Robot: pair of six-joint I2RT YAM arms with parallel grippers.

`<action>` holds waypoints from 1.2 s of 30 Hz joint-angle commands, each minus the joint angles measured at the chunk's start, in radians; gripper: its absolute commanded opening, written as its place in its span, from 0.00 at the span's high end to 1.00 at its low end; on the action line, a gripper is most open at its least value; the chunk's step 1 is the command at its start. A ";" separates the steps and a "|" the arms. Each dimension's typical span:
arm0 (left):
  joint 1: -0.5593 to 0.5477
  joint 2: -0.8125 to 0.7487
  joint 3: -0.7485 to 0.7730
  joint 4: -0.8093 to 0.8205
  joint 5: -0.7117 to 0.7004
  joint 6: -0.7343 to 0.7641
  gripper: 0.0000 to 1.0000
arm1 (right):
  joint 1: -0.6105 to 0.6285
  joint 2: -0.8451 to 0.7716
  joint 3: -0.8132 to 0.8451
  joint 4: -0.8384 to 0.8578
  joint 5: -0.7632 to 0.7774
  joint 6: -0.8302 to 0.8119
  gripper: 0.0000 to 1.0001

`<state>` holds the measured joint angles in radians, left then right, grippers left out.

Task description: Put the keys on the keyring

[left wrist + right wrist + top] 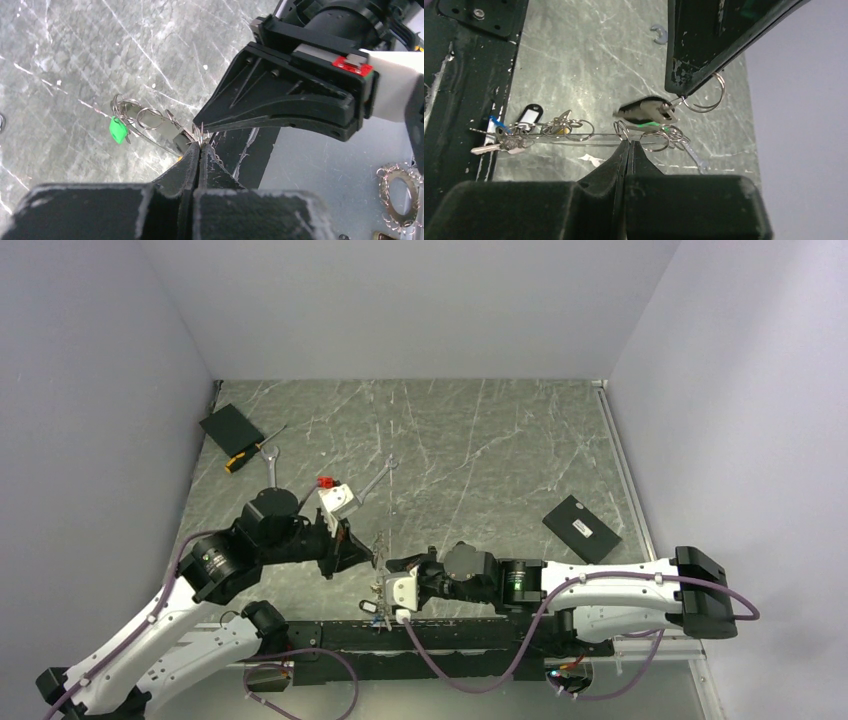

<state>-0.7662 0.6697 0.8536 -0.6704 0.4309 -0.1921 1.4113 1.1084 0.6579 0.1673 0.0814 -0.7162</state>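
Keyring (604, 135) appeared lifted off the tabletop (480, 450), its thin wire stretched betw. the two arms near the front edge, w/ several small rings and keys already on it. Right pincer (629, 146) was pressed together on that wire, approx. mid-length. Left pincer (680, 94) was closed too, pinching a loose split ring (705, 95) from which a black-headed key (646, 111) hung, just beside the wire but apart from it. Step in hand looked like threading: one key brought up to the loop, not yet on. Next move prob. called for working the split ring onto an open end or gap in the wire while the right arm held it steady; I couldn't tell where that opening was. Thin ring, floppy wire, so a slip seemed likely. Right wrist cam gave the whole run of wire: a black tag (526, 112) and a silver key (489, 147) at one end, a cluster of rings w/ a bit of green at the other. Left wrist cam showed the green key head (118, 130) plainly and both sets of tips nearly meeting, but I couldn't make out the black head there. Top cam showed the wire only as a faint line, plus a spanner (272, 466) and screwdriver (250, 453) close together at the back left.
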 commanded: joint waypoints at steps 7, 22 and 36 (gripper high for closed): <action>0.004 0.011 -0.021 0.069 0.068 0.067 1.00 | -0.052 -0.036 0.091 -0.052 -0.156 0.092 1.00; 0.002 0.041 -0.032 0.114 -0.056 -0.004 1.00 | -0.114 -0.047 0.110 -0.115 -0.184 0.179 1.00; 0.003 0.007 -0.033 0.124 -0.136 -0.028 1.00 | -0.201 -0.056 0.120 -0.216 -0.146 0.197 1.00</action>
<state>-0.7662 0.7105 0.8116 -0.5938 0.3279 -0.1974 1.2201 1.0607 0.7250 -0.0708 -0.1173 -0.5308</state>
